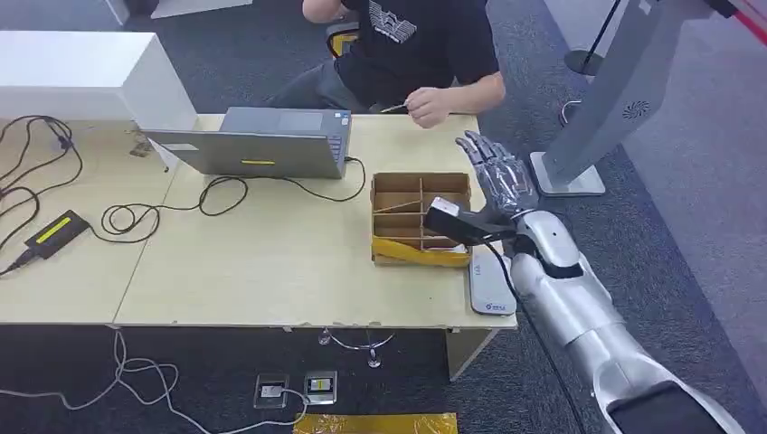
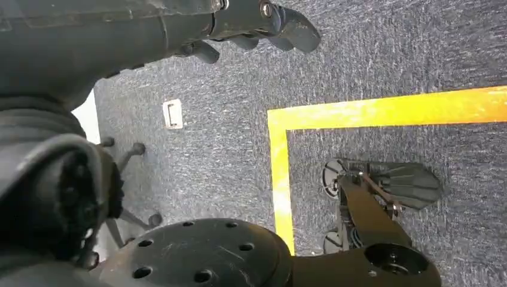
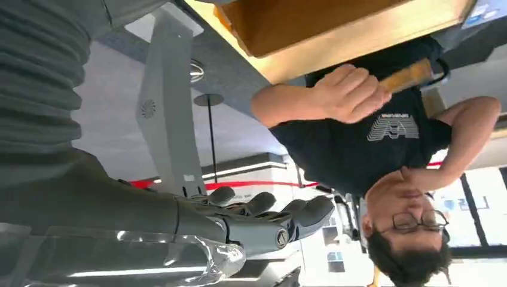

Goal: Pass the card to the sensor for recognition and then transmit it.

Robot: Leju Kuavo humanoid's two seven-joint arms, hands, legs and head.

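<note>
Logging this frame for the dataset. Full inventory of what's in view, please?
Table: one, light wood, centre.
Laptop: one, grey, table's far side.
Divided box: one, brown cardboard, table's right part.
Flat pad: one, white-grey, table's right edge near the box.
Small device: one, black with a yellow-green strip, table's left.
Cables: black, across the table's left half.
Stand: one, grey, right of the table.
Floor tape: yellow, on the carpet.
Person: one, black shirt, behind the table.
Right hand: silver-grey, empty, fingers spread, above the table's right edge.
Left hand: dark, hanging over the floor.
</note>
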